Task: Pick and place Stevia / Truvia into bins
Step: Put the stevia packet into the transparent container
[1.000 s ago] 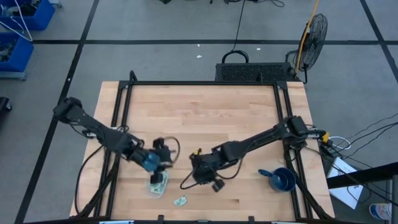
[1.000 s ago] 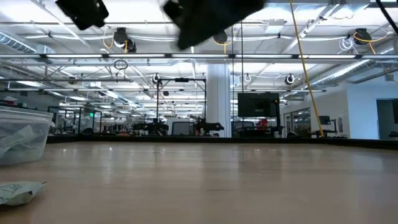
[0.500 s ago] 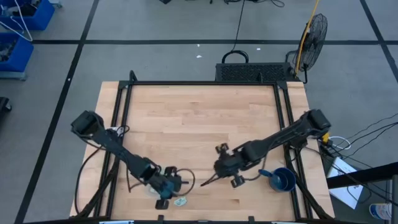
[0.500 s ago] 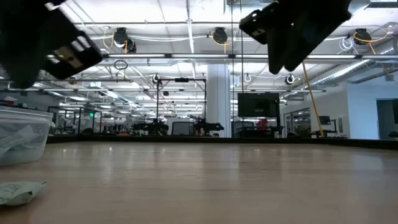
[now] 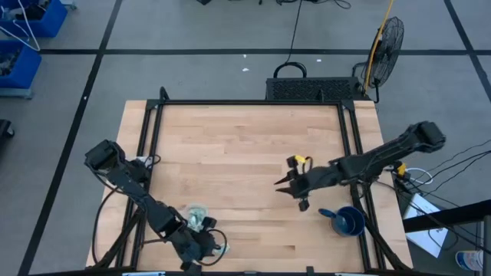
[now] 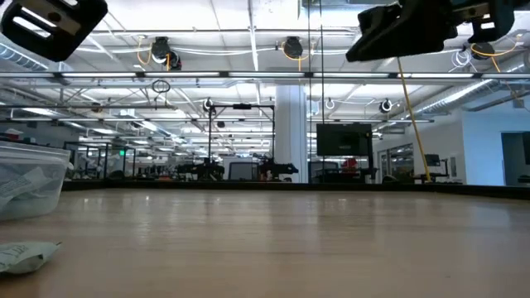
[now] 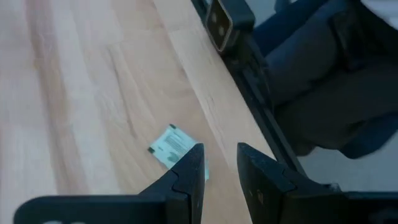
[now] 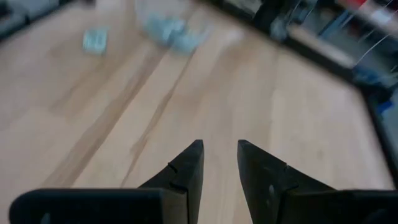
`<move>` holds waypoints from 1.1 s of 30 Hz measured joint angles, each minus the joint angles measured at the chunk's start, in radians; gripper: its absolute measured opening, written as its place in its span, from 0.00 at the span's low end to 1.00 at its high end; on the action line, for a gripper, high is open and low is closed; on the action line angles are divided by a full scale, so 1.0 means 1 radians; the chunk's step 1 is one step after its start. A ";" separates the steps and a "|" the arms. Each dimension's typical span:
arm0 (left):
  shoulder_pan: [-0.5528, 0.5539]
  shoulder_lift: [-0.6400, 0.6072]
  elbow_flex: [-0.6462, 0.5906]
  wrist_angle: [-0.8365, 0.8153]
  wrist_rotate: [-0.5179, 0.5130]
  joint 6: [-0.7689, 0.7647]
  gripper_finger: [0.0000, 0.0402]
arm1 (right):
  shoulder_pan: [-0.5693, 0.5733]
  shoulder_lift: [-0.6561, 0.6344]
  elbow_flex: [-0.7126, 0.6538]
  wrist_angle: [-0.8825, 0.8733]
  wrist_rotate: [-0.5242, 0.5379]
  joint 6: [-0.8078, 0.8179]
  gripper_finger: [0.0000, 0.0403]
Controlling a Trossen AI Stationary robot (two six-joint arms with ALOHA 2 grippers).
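The clear tub (image 5: 197, 218) stands near the table's near-left corner and holds several pale sachets; the low view shows it at the left edge (image 6: 29, 178). One pale green and white sachet (image 7: 174, 144) lies flat on the wood beside the near edge, also visible in the low view (image 6: 25, 255). My left gripper (image 7: 217, 171) hovers open just above and beside this sachet, near the table's near edge (image 5: 209, 244). My right gripper (image 5: 288, 184) is open in the air right of the table's middle, far from the tub (image 8: 168, 28).
A blue cup (image 5: 349, 222) stands near the table's right edge, close to the right arm. The black frame rail (image 7: 249, 68) runs along the near edge just past the loose sachet. Bare wood stretches across the table's middle and far half.
My left gripper has moved from above the tub toward the table's near edge and now hangs over the loose sachet. My right gripper has drawn back from near the tub toward the right and far side. The tub and the loose sachet have stayed put.
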 joint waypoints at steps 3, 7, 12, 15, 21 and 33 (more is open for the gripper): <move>-0.004 0.000 0.000 -0.002 -0.022 -0.007 0.25 | -0.013 -0.082 -0.093 0.147 -0.001 -0.003 0.23; 0.017 0.000 0.017 -0.049 -0.030 0.060 0.25 | -0.021 -0.163 -0.173 0.312 -0.003 -0.008 0.23; 0.065 0.014 0.184 -0.348 -0.043 0.132 0.25 | -0.021 -0.191 -0.198 0.380 -0.006 -0.008 0.23; 0.082 0.045 0.255 -0.429 -0.035 0.150 0.25 | -0.021 -0.188 -0.198 0.376 -0.006 -0.008 0.23; 0.057 0.166 0.321 -0.397 0.051 0.202 0.25 | -0.020 -0.187 -0.198 0.360 -0.006 -0.028 0.23; 0.003 0.293 0.382 -0.396 0.047 0.141 0.25 | -0.020 -0.186 -0.198 0.358 -0.007 -0.028 0.23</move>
